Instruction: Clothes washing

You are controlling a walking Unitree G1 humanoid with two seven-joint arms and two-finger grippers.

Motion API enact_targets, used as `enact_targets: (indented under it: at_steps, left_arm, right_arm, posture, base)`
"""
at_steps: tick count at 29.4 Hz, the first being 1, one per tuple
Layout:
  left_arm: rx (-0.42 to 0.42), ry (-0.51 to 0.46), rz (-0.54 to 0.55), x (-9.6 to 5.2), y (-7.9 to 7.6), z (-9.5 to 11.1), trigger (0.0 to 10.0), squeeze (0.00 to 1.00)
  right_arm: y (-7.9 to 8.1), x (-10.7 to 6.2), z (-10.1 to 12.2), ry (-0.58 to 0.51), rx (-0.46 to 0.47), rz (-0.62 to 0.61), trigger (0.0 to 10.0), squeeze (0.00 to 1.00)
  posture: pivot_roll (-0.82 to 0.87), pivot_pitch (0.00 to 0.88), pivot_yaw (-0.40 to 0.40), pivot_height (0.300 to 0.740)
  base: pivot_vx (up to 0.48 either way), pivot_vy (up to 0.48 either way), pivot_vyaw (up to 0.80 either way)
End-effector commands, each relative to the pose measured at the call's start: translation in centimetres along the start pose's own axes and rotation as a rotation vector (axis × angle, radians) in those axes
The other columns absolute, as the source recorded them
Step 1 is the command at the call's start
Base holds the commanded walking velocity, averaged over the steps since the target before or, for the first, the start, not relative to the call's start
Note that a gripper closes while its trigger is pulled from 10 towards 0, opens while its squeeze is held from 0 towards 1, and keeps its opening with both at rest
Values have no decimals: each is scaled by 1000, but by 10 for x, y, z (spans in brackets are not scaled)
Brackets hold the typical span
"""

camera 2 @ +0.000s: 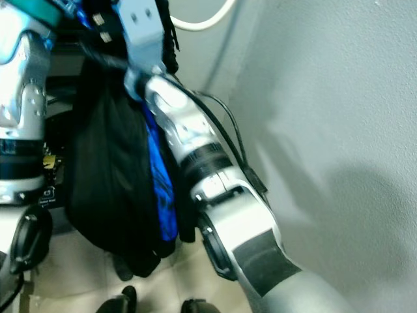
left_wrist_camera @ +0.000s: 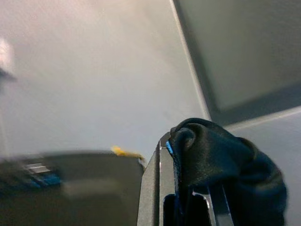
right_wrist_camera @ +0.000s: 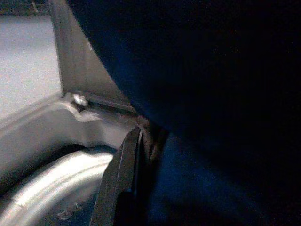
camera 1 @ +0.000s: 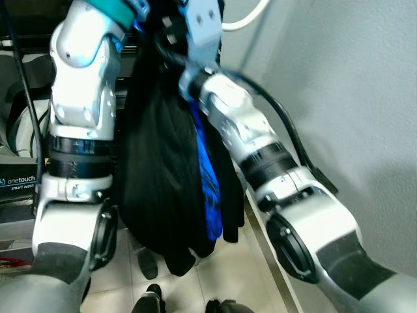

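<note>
With both arms raised, I see the left gripper pinching a fold of the black clothes; right gripper state I can't tell. Bundle hangs limp below them, soft and slippery, so I'd grab thick bunched folds.

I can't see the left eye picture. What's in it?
Two silver robot arms lift a bundle of black clothes with a bright blue piece tucked in, hanging above a pale tiled floor. A grey wall stands on the right.
</note>
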State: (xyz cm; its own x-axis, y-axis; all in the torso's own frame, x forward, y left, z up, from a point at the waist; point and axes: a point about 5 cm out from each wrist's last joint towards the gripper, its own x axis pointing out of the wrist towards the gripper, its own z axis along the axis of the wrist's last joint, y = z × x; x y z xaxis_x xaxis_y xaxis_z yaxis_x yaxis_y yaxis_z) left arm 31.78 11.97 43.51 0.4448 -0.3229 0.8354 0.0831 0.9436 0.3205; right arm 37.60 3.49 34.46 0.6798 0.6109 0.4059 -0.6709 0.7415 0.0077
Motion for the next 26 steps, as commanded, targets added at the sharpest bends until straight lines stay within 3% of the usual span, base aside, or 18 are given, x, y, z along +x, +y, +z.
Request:
enact_targets:
  at_steps: [1, 4, 5, 6, 8, 9, 13, 16, 17, 21, 22, 26]
  left_arm:
    - [55, 57, 48, -7, 6, -11, 10000, 0]
    - [74, 86, 74, -10, 11, -14, 10000, 0]
    - [57, 190, 99, -17, 12, -26, 10000, 0]
    - [57, 190, 99, -17, 12, -26, 10000, 0]
    - [25, 302, 142, -24, 15, -38, 10000, 0]
    - [25, 302, 142, -24, 15, -38, 10000, 0]
    - [26, 528, 245, -41, 32, -58, 10000, 0]
    - [26, 559, 263, -45, 36, -61, 10000, 0]
    - [20, 608, 280, -54, 44, -66, 10000, 510]
    - [19, 635, 285, -58, 48, -68, 10000, 510]
    - [9, 662, 290, -62, 49, -71, 10000, 1000]
    - [-40, 736, 307, -71, 49, -77, 10000, 1000]
  right_arm:
    - [-1, 7, 33, -161, 75, -49, 10000, 0]
    - [0, 10, 36, -178, 104, -74, 10000, 0]
    - [13, 10, 18, -105, 25, 15, 10000, 0]
    - [13, 10, 18, -105, 25, 15, 10000, 0]
    - [27, 5, -8, -1, -85, 152, 10000, 0]
    - [27, 5, -8, -1, -85, 152, 10000, 0]
    - [27, -14, -52, 150, -261, 268, 10000, 0]
    - [25, -18, -59, 171, -298, 283, 10000, 0]
    - [21, -24, -70, 211, -327, 299, 10000, 0]
    - [19, -27, -74, 230, -329, 304, 10000, 0]
    - [18, -28, -76, 236, -327, 309, 10000, 1000]
    - [15, -28, -72, 223, -293, 337, 10000, 1000]
  posture:
    - [90, 92, -71, 740]
    - [92, 94, -71, 740]
    - [93, 100, -67, 740]
    - [93, 100, -67, 740]
    - [91, 104, -65, 740]
    - [91, 104, -65, 740]
    - [90, 114, -60, 740]
    - [91, 114, -58, 740]
    - [93, 117, -57, 740]
    - [94, 118, -56, 740]
    - [94, 118, -56, 740]
    - [95, 120, -53, 740]
  base:
    - [0, 0, 0]
    - [0, 0, 0]
    - [0, 0, 0]
    - [0, 0, 0]
    - [0, 0, 0]
    - [0, 0, 0]
    - [0, 0, 0]
    - [0, 0, 0]
    - [0, 0, 0]
    - [0, 0, 0]
    - [0, 0, 0]
    - [0, 0, 0]
